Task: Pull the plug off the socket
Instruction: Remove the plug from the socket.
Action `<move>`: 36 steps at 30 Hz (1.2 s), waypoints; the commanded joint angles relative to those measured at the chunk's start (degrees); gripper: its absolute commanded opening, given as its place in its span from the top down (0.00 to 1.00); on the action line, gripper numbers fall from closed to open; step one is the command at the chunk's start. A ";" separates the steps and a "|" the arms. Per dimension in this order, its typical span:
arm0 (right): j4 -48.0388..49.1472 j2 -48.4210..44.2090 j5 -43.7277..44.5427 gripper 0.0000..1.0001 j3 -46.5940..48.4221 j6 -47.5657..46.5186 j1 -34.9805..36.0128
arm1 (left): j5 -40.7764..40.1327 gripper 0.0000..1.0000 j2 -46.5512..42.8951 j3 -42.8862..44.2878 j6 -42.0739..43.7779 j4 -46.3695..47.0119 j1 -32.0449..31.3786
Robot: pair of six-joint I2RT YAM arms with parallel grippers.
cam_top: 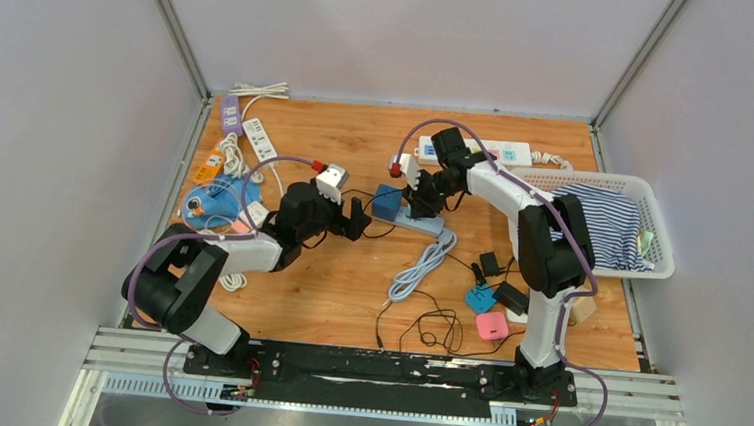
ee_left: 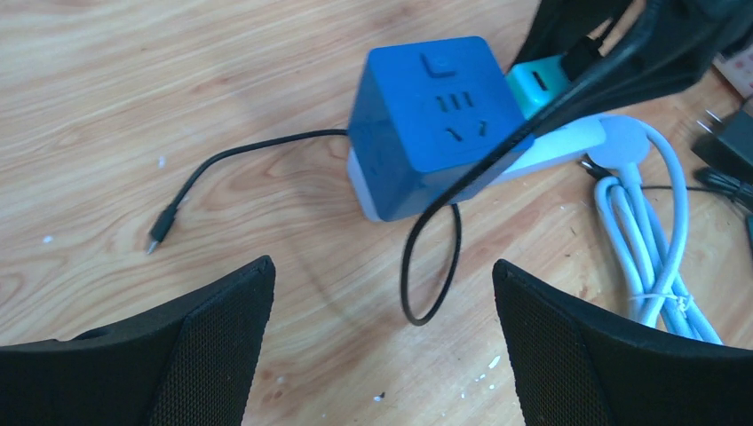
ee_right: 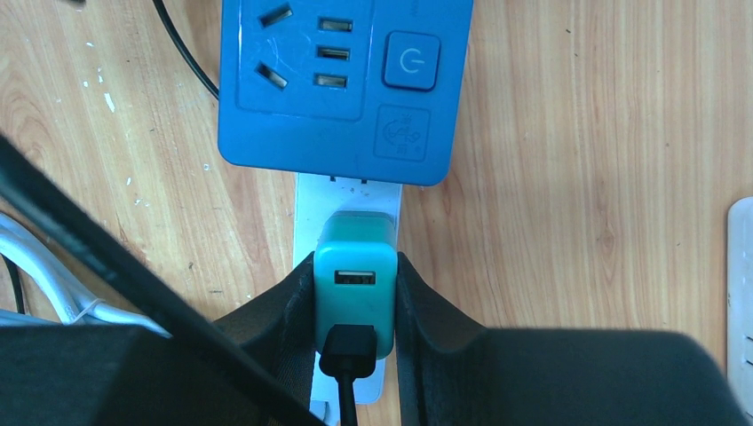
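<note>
A teal plug (ee_right: 355, 280) with a black USB cable in its face stands on the white socket strip (ee_right: 348, 197). My right gripper (ee_right: 355, 266) is shut on the plug, one finger on each side. A blue cube socket (ee_right: 342, 80) sits on the same strip just beyond it. In the left wrist view the cube (ee_left: 431, 120), the plug (ee_left: 535, 82) and the strip (ee_left: 568, 146) lie ahead of my left gripper (ee_left: 382, 293), which is open over bare wood, holding nothing. From above, the left gripper (cam_top: 351, 216) is just left of the cube (cam_top: 388, 202), and the right gripper (cam_top: 420, 198) is on its right.
A thin black cable (ee_left: 426, 266) loops on the wood between my left fingers and the cube. A coiled white cord (cam_top: 421, 266) trails from the strip. A white basket (cam_top: 629, 274) with striped cloth stands at right, small adapters (cam_top: 491, 325) lie near the right base, more power strips (cam_top: 258, 140) at back left.
</note>
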 commanded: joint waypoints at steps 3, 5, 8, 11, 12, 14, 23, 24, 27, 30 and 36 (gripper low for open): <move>-6.47 2.40 -1.60 0.95 -0.53 -0.11 -0.16 | 2.05 0.07 3.30 1.22 3.81 7.05 -2.38; -6.50 2.39 -2.08 0.95 -0.49 0.10 -0.13 | 0.13 0.07 3.93 1.42 4.72 8.38 -3.90; -6.75 2.28 -3.17 0.95 -0.48 0.20 -0.07 | -4.07 0.06 5.75 2.40 5.77 11.16 -5.92; -6.87 1.94 -3.81 0.95 -0.51 0.37 -0.08 | -6.32 0.07 7.73 1.80 5.46 17.92 -6.48; -6.95 1.89 -3.92 0.95 -0.52 0.42 -0.05 | -6.52 0.07 8.08 0.95 5.12 20.66 -6.51; -6.83 1.97 -3.80 0.95 -0.46 0.59 -0.09 | -5.94 0.07 8.01 -1.07 4.57 25.42 -6.51; -7.03 2.66 -4.44 0.95 0.00 1.50 0.49 | -7.58 0.06 10.27 -0.59 1.88 27.08 -6.77; -7.05 2.73 -4.37 0.95 0.13 1.58 0.61 | -7.84 0.06 10.54 -0.75 1.52 27.58 -6.73; -7.05 2.82 -4.53 0.95 0.10 1.78 0.81 | -8.78 0.06 11.52 -0.53 1.09 27.67 -6.96; -7.05 2.75 -4.88 0.95 0.03 2.14 0.84 | -9.51 0.06 11.96 0.07 1.26 26.92 -7.77; -7.05 2.70 -7.56 0.95 0.29 4.14 0.85 | -10.71 0.09 13.15 1.33 2.64 25.31 -9.38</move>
